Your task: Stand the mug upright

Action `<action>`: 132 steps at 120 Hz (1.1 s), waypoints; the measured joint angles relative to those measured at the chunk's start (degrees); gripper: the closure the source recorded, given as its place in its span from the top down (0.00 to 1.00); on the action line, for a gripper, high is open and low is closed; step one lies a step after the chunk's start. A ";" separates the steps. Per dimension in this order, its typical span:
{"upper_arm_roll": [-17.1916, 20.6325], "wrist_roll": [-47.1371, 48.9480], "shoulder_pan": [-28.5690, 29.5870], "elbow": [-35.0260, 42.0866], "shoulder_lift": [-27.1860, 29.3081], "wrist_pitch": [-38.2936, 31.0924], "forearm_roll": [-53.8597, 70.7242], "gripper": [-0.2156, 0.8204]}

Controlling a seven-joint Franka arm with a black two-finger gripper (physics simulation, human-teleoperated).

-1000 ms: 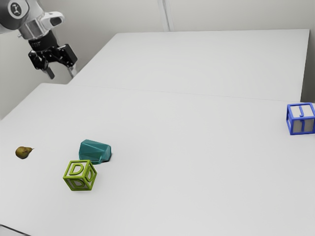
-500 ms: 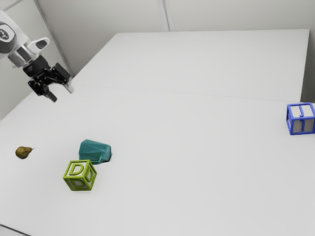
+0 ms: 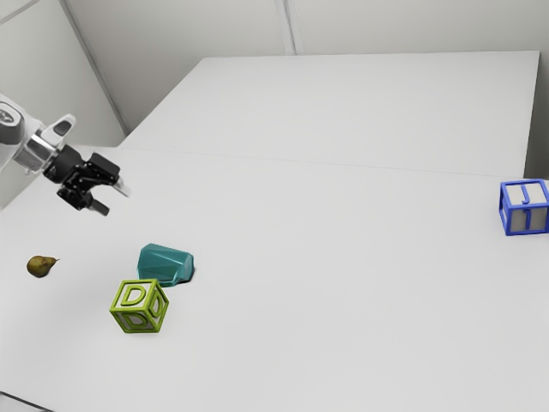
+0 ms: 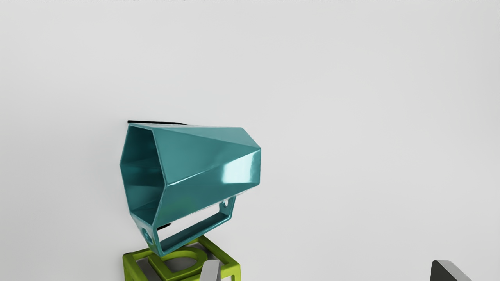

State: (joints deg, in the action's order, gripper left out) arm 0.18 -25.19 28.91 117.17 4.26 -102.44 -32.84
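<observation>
teal mug (image 3: pixel 165 264) on side, open pincer (image 3: pixel 111 198) above table (image 3: pixel 343 283)

A white desk (image 3: pixel 343 309) is holding up a teal mug (image 3: pixel 161 263), which is lying on its side, its handle (image 4: pixel 195 234) pointing toward a green block (image 3: pixel 137 307) sitting just beside it. A pear (image 3: pixel 39 266) is resting near them; a blue block (image 3: pixel 525 209) is sitting well apart.

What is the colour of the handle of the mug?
Teal; the wrist view shows it best.

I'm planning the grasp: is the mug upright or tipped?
Tipped: the mug lies on its side, its open mouth facing sideways.
</observation>
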 joint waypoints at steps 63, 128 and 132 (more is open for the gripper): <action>-0.08 -13.36 5.07 10.82 -1.67 -8.65 -11.27 0.77; -0.05 -22.41 7.00 11.19 -8.22 -9.13 -15.92 0.77; -0.07 -22.44 6.89 11.18 -8.49 -8.85 -15.92 0.77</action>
State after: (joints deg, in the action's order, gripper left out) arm 0.11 -47.63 35.79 128.35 -4.22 -111.29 -48.76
